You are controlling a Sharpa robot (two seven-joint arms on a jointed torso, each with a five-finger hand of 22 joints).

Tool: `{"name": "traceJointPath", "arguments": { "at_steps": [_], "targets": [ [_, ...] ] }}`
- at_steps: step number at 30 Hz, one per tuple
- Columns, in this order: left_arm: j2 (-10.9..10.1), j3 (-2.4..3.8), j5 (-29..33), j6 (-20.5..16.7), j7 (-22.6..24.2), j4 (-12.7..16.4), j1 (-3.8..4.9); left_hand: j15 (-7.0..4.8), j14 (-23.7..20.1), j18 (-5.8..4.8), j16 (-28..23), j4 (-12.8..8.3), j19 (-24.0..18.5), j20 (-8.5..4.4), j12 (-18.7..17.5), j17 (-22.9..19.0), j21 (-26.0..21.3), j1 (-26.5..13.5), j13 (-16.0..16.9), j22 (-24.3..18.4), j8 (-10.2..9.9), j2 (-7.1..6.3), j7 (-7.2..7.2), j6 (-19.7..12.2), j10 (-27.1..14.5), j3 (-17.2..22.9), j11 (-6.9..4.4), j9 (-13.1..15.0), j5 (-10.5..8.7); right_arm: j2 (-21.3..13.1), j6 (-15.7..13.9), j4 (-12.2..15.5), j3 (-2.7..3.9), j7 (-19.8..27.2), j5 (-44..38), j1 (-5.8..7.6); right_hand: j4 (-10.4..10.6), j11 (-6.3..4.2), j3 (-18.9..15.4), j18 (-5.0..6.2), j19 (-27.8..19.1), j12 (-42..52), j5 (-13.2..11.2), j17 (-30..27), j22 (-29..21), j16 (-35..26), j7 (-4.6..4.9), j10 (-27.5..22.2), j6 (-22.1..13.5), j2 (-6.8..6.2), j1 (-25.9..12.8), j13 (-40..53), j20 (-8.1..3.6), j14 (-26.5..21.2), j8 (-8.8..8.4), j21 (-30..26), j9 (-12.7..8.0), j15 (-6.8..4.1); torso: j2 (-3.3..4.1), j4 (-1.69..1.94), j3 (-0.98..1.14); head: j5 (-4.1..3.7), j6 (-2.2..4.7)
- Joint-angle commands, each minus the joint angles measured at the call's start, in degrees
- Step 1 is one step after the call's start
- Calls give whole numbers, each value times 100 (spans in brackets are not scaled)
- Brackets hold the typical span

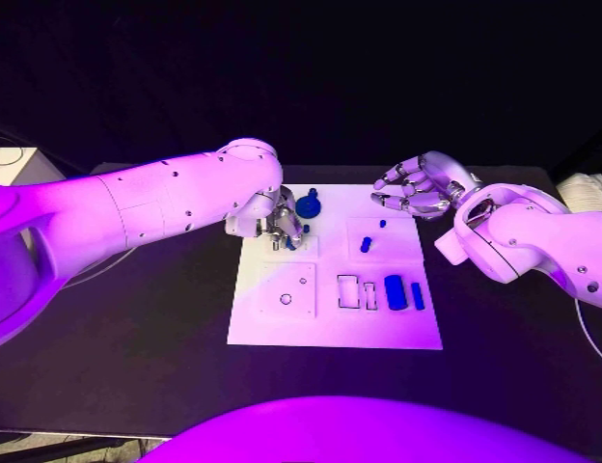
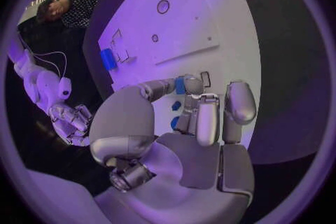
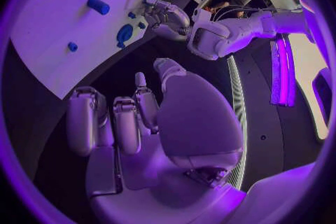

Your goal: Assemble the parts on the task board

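The white task board lies mid-table. My left hand hovers over its far left part and pinches a small blue part between thumb and a finger. Just beyond the hand stands a round blue knob. Two small blue pegs stand in the far right panel. A larger blue block and a slim blue piece lie near the recesses. My right hand hangs at the board's far right corner, fingers loosely bent, holding nothing.
A near-left panel with two round holes sits on the board. Black table surrounds the board on all sides. A pale object lies at the table's far right edge.
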Motion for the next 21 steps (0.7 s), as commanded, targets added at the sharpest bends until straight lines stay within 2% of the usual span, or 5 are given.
{"name": "traceJointPath", "arguments": {
  "at_steps": [1, 13, 21],
  "targets": [
    [-4, 0, 11, 89, 10, 15, -5, -42, 292, -31, 21, -1331, 16, -6, 37, 683, 23, -6, 4, -1, 18, 65, -3, 49, 36, 1303, -6, 12, 21, 3, 88, 9, 1, 32, -52, -3, -2, -15, 23, 109, 160, 21, 14, 1156, 859, -21, -5, -10, -36, -53, -19, 286, -21, 514, 15, -29, -6, -35, -3, -1, 2, 3, 1],
    [11, 0, 14, 44, 25, -15, -15, -43, 296, -30, 25, -1333, 15, -7, 39, 692, 23, -8, 7, -1, 17, 63, -4, 53, 41, 1300, -8, 13, 34, -3, 88, 21, 1, 32, -53, -3, -2, -15, 23, 109, 160, 21, 14, 1156, 859, -21, -5, -10, -36, -53, -19, 286, -21, 514, 15, -29, -6, -35, 4, -2, 5, -2, 1],
    [106, -2, 58, 182, 4, -159, -57, -44, 297, -30, 25, -1336, 14, -8, 39, 693, 23, -12, 6, -2, 15, 59, -5, 57, 45, 1295, -9, 14, 49, -10, 85, 30, 1, 32, -57, -3, -2, -15, 23, 109, 160, 21, 14, 1156, 859, -21, -5, -10, -36, -53, -19, 286, -21, 514, 15, -29, -6, -35, 4, -10, 10, 2, 1]
  ]
}}
